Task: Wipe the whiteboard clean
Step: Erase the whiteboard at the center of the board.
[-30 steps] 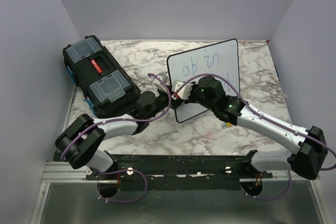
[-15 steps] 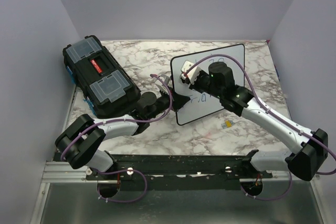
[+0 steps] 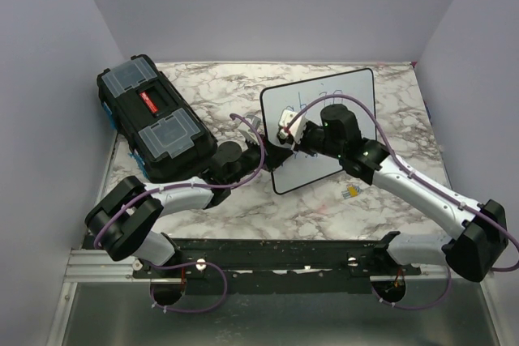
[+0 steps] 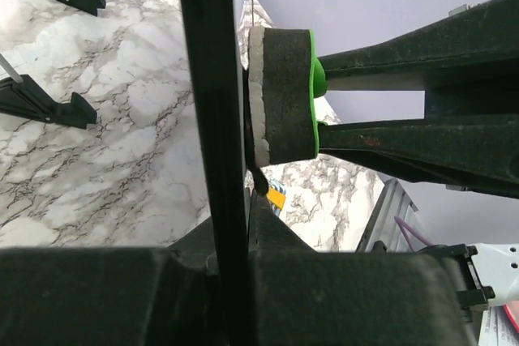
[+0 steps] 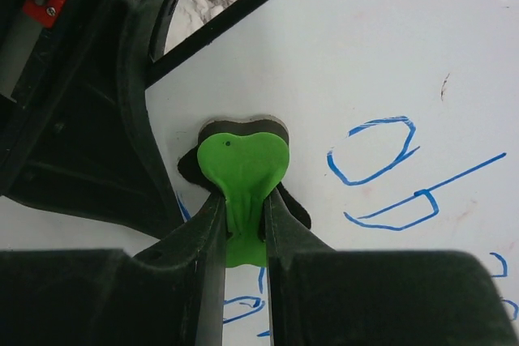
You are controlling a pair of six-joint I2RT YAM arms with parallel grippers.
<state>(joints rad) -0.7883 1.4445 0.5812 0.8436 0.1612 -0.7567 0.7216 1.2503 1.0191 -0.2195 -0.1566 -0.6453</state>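
Observation:
The whiteboard (image 3: 345,95) stands tilted on the marble table, with blue handwriting on its face (image 5: 381,151). My left gripper (image 3: 261,154) is shut on the whiteboard's black frame edge (image 4: 211,119) at its left side and holds it up. My right gripper (image 3: 290,129) is shut on the green eraser (image 5: 241,172), and its dark felt pad (image 4: 280,95) presses flat against the board's face near the left edge. Blue marks lie to the right of and below the eraser.
A black toolbox (image 3: 154,119) with clear lid compartments lies at the back left. A small yellow and blue item (image 3: 351,192) lies on the table (image 3: 243,208) in front of the board. Two black board feet (image 4: 49,107) show in the left wrist view.
The right gripper with the eraser rose up the board's face, then slid slightly down and left. The board's tilt shifted a little. The left gripper stayed on the frame.

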